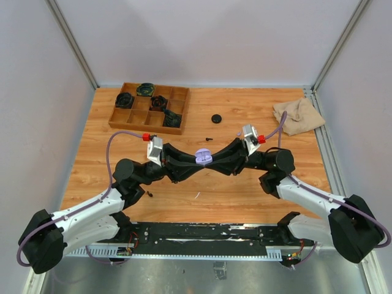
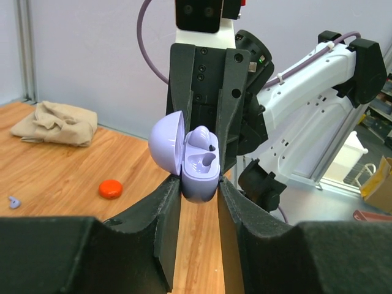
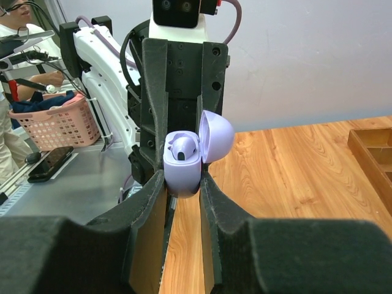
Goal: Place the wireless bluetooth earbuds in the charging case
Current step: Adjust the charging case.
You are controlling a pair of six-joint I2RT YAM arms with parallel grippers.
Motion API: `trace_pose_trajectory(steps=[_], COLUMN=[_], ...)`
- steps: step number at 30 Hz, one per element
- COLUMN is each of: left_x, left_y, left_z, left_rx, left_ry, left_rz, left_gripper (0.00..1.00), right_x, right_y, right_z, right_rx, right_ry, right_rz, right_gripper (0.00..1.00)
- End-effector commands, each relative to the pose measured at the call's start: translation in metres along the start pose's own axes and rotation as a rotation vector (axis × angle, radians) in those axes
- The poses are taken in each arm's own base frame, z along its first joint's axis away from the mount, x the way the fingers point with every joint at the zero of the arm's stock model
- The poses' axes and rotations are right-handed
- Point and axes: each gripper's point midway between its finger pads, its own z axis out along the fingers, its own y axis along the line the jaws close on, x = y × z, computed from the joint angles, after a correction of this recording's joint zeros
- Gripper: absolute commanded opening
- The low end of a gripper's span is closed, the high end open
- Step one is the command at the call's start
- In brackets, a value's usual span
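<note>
Left wrist view: left gripper [image 2: 197, 185] and right gripper [image 2: 205, 122] both clamped the open case [image 2: 195, 165] head-on, lid [image 2: 165, 138] facing the table's [image 2: 61, 174] far edge.

Top cam's looking down from high up on the near side of the lavender case [image 1: 203, 157], well back from it. Both wrist cams are staring at that case from close up, facing each other, so all three views are sharing it.
</note>
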Motion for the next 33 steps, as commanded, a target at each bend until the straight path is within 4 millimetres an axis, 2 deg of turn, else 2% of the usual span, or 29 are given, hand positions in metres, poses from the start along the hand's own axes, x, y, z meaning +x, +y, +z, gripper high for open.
trace_pose_trajectory(steps=[1,6,9,16,21,26,33], left_x=[-0.009,-0.009,-0.008,-0.006,-0.001,0.004,0.009], left_y=[-0.007,-0.003,-0.002,-0.002,0.0,0.003,0.014], left_z=[-0.001,-0.002,-0.002,-0.002,-0.004,-0.008,-0.023], left_rx=[0.019,0.0,-0.003,0.001,-0.005,-0.024,-0.097], left_ry=[-0.033,-0.04,-0.039,-0.031,-0.018,-0.013,-0.035], left_rz=[0.042,0.033,0.03,0.031,0.042,0.061,0.134], left_gripper=[0.36,0.42,0.41,0.27,0.16,0.01,0.0], right_x=[-0.004,-0.008,-0.009,-0.006,0.004,0.013,0.032], right_y=[0.014,0.016,0.016,0.017,0.014,0.008,-0.006], right_z=[0.009,0.01,0.01,0.01,0.007,0.004,-0.007], right_rx=[-0.07,-0.073,-0.074,-0.082,-0.074,-0.049,0.034], right_ry=[-0.007,-0.019,-0.022,-0.017,0.002,0.019,0.111], right_rz=[-0.003,-0.012,-0.014,-0.017,-0.03,-0.05,-0.09], right_gripper=[0.01,0.01,0.01,0.01,0.07,0.26,0.47])
